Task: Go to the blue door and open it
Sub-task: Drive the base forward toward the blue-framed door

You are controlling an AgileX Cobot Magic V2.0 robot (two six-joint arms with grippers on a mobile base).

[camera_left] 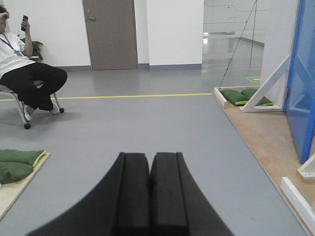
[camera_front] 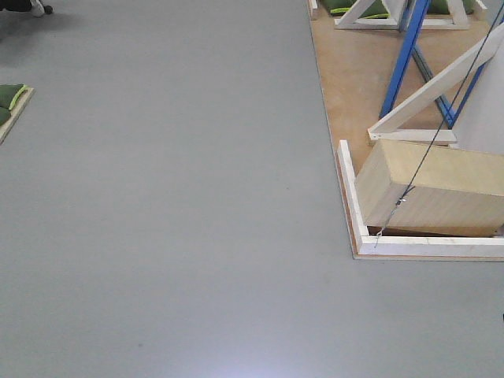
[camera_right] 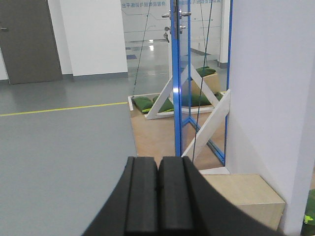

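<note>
The blue door (camera_left: 301, 73) stands on the plywood platform at the far right of the left wrist view, a glossy blue panel seen at a slant. In the right wrist view it shows nearly edge-on (camera_right: 178, 88), with its silver lever handle (camera_right: 171, 15) near the top. My left gripper (camera_left: 149, 164) is shut and empty, pointing over grey floor. My right gripper (camera_right: 158, 169) is shut and empty, pointing toward the door's edge, well short of it.
A plywood platform (camera_front: 354, 79) with a white rim holds a pale wooden box (camera_front: 441, 185), white braces (camera_front: 441, 87) and blue frame bars (camera_front: 403, 63). A white wall panel (camera_right: 270, 98) stands right. A seated person (camera_left: 24, 73) and green cushions (camera_left: 15, 164) are left.
</note>
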